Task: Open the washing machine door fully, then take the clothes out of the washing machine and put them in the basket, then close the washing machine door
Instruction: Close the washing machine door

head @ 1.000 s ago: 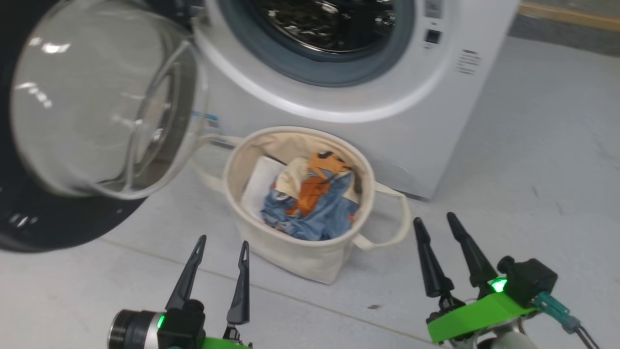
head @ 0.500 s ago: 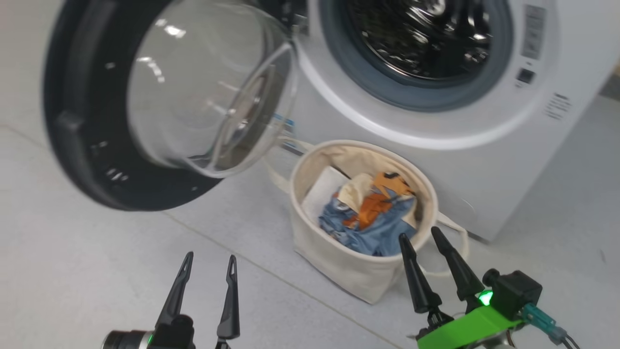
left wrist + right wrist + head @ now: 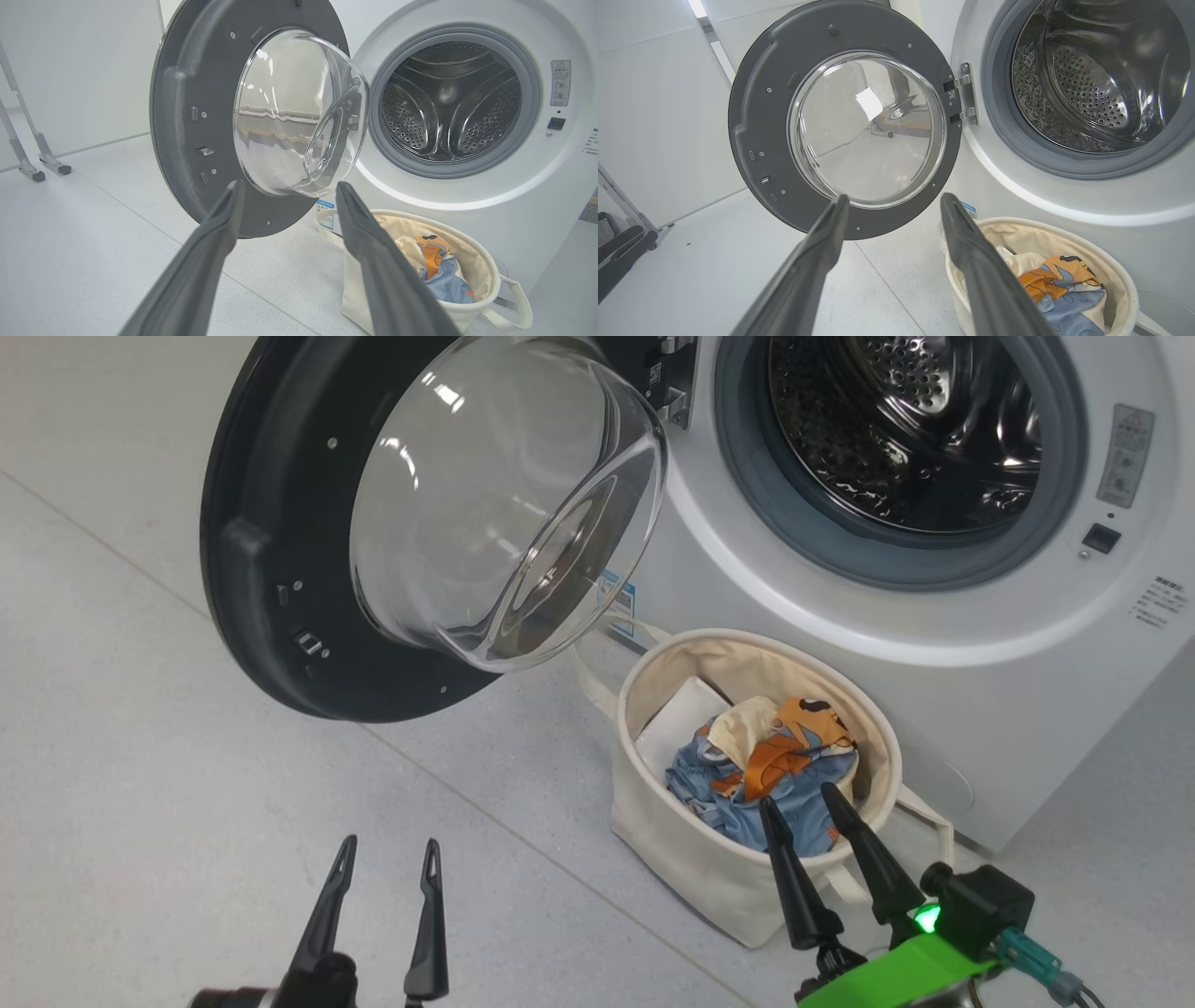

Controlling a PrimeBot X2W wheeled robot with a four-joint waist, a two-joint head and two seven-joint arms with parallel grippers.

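Clothes (image 3: 747, 775) lie in the basket (image 3: 672, 859), so left pincer (image 3: 390, 843) and right pincer (image 3: 795, 793) gape empty; the open washing machine door (image 3: 271, 569) awaits closing

The white front-loading washing machine (image 3: 803, 625) bears a pale grey label (image 3: 1125, 455) with a red warning triangle, right of the drum opening. Its wording, the small printed lines (image 3: 1156, 602) further right and the blue sticker (image 3: 325, 220) low on the left are all too small to read.

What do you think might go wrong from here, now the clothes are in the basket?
The washing machine door hangs wide open; the open left gripper may slip on its bulging glass. The basket stands close under the drum opening, so the closing door or the right gripper might nudge it.
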